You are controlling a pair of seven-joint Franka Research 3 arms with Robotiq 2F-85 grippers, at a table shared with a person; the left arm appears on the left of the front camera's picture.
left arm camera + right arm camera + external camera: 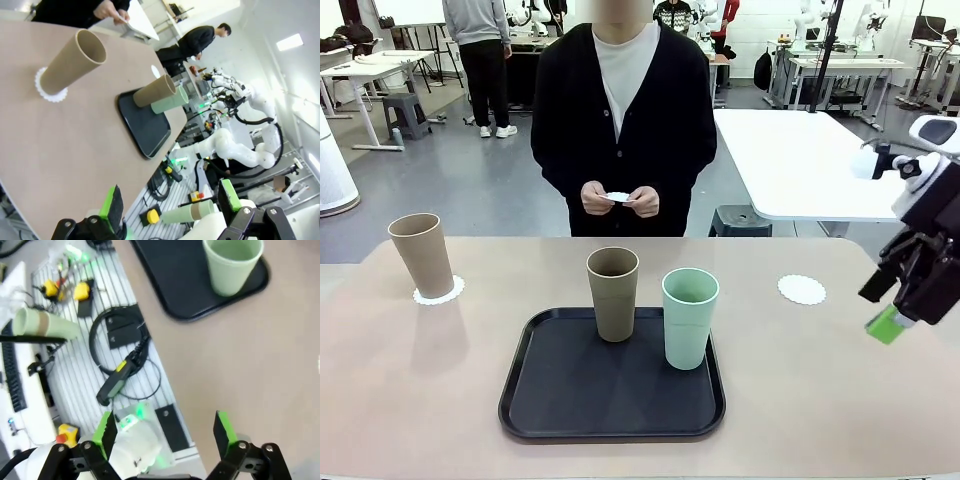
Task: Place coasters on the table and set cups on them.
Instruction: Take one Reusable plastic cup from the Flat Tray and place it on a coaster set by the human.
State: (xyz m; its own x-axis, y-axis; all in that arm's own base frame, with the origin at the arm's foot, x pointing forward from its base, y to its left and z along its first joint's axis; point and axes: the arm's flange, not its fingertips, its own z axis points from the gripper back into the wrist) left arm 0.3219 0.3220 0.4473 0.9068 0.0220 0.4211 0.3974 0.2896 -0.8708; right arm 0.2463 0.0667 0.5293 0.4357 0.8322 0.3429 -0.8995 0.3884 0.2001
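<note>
Black tray (570,390) is carrying a tan cup (613,292) and the mint-green cup (690,316) side by side. Left of the tray, another tan cup (421,254) is standing on a scalloped coaster (439,291). Right of the tray, a bare coaster (802,289) is lying on the table (820,400). Beyond the tray, the person's hands (597,197) are holding a third coaster (618,197). The right gripper (885,305), farther right of the tray, is hanging spread and empty, and so is the left gripper (170,200).

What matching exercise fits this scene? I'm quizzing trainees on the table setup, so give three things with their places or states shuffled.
Things:
1. mint cup
2. leftmost tan cup
3. coaster at right

Places or states:
a. bare, nothing on it
b. on the black tray
c. standing on a white coaster

Pairs: 1-b, 2-c, 3-a.
</note>
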